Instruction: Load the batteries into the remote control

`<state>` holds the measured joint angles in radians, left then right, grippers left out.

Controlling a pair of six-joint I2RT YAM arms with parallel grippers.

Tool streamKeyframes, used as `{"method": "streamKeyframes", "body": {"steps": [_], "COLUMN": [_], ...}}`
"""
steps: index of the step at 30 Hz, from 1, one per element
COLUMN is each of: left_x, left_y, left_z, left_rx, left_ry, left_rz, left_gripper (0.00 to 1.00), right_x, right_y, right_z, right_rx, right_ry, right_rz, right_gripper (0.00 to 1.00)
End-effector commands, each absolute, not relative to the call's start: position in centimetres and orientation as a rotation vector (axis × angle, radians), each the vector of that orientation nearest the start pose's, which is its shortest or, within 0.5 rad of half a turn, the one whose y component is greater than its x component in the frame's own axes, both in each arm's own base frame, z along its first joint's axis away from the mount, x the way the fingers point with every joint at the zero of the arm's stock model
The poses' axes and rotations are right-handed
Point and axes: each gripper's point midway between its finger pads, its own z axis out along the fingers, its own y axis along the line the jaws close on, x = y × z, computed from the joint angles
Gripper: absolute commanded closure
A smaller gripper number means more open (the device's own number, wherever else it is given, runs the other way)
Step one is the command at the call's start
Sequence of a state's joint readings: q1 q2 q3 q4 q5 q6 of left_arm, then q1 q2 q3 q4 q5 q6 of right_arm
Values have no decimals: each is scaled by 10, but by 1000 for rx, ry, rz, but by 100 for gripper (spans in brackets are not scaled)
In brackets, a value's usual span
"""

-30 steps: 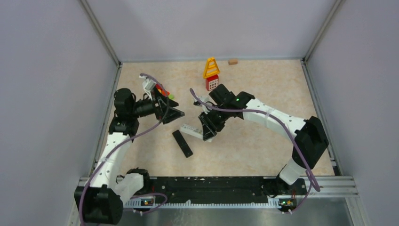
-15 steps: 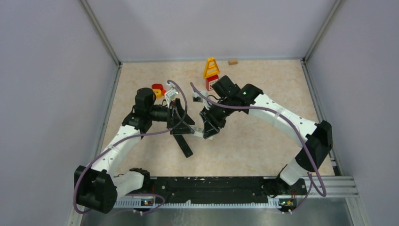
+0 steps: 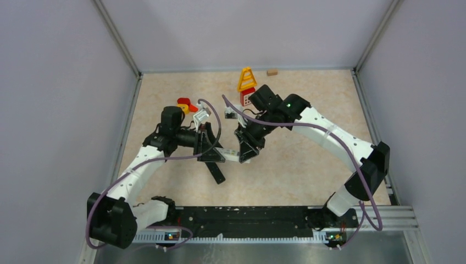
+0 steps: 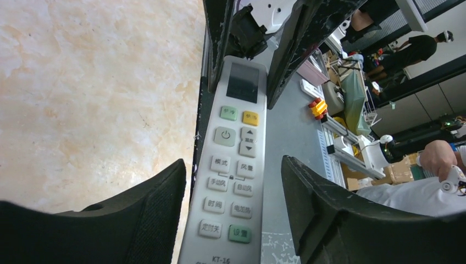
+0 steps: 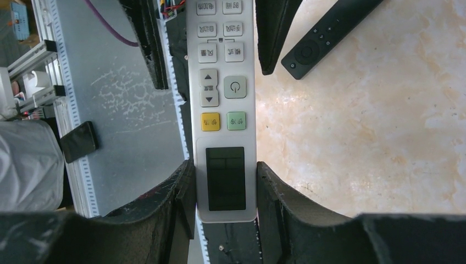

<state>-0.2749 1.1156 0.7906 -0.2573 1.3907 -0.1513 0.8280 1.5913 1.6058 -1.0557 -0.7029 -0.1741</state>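
Observation:
A white remote (image 3: 228,154) with several buttons is held level above the table. My right gripper (image 3: 245,152) is shut on its display end; in the right wrist view both fingers press the remote (image 5: 222,110) at the screen, gripper (image 5: 222,184). My left gripper (image 3: 211,151) is open around the remote's other end; in the left wrist view the remote (image 4: 233,159) lies between the spread fingers with gaps on both sides, gripper (image 4: 232,184). No batteries show in any view.
A black remote (image 3: 214,169) lies on the table below the left gripper and also shows in the right wrist view (image 5: 324,33). A yellow and red toy (image 3: 247,85), a wooden block (image 3: 271,72) and a red and yellow toy (image 3: 187,104) stand further back.
My left arm has swung right and brought its open fingers around the free end of the white remote. My right gripper has raised the remote.

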Motion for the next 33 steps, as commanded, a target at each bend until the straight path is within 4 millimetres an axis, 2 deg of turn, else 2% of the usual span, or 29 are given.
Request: {"method": "streamKeyframes", "body": {"steps": [1,6,10,13,15,17,20,22,26,30,33], "left_x": [158,159,159,160,160,160,162,164,174,194,215], "left_y": [-226,-226,-226,-227,-227,-226,-227,-228,-231,-234,-235], "left_z": [249,250,255,258,260,262,266,270,284,299,316], "left_rx": [1000,1000,1007,1011,1016,1018,1017,1006,947,770,592], "left_ry": [1755,1756,1744,1737,1730,1725,1717,1710,1661,1636,1654], "left_rz": [-1729,-1728,-1731,-1729,-1722,-1713,-1690,-1675,-1627,-1562,-1547], "left_gripper": [35,50,73,89,97,100,100,100,100,100,100], "right_x": [150,149,150,152,156,165,186,197,213,236,256], "right_y": [328,329,329,330,330,330,326,323,318,311,301], "right_z": [257,256,256,257,260,263,280,293,327,350,362], "right_rx": [-1528,-1530,-1524,-1512,-1487,-1420,-1255,-1128,-904,-608,-281], "right_ry": [2089,2093,2097,2091,2082,2076,2018,1972,1823,1766,1746], "right_rz": [1181,1188,1189,1182,1175,1178,1181,1195,1192,1174,1206], "right_gripper": [99,99,95,90,81,65,38,27,14,11,9]}}
